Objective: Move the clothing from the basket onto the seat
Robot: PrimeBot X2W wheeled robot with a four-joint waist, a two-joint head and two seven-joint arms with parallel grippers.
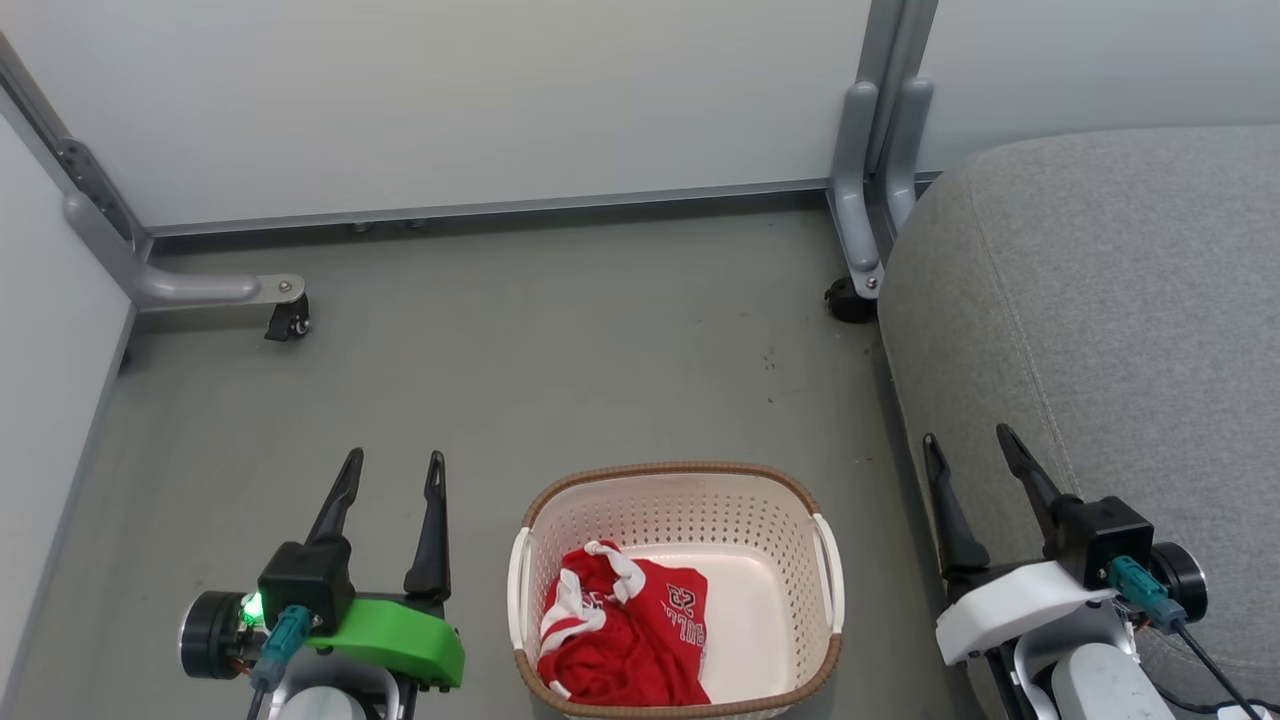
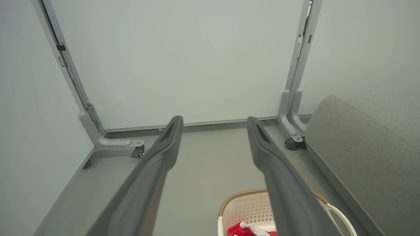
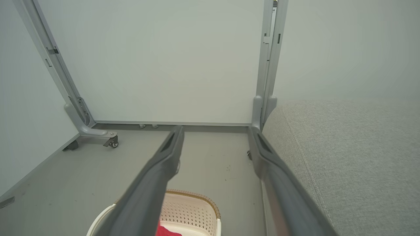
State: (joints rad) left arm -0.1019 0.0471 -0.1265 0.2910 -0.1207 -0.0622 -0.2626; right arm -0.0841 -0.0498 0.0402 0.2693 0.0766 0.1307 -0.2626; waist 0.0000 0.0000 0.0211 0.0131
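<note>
Crumpled red clothing (image 1: 625, 630) with white trim and a printed 23 lies in the cream, brown-rimmed basket (image 1: 790, 560), while the left tool (image 1: 393, 462) and right tool (image 1: 968, 437) stand spread, empty

Perforated plastic basket (image 1: 790, 540), soft cloth clothing (image 1: 625, 630), matt woven-fabric seat (image 1: 1100, 300).

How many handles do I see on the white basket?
2. One handle is on the left side of the basket, beside the red clothing; the other handle is on its right side, toward the seat.
</note>
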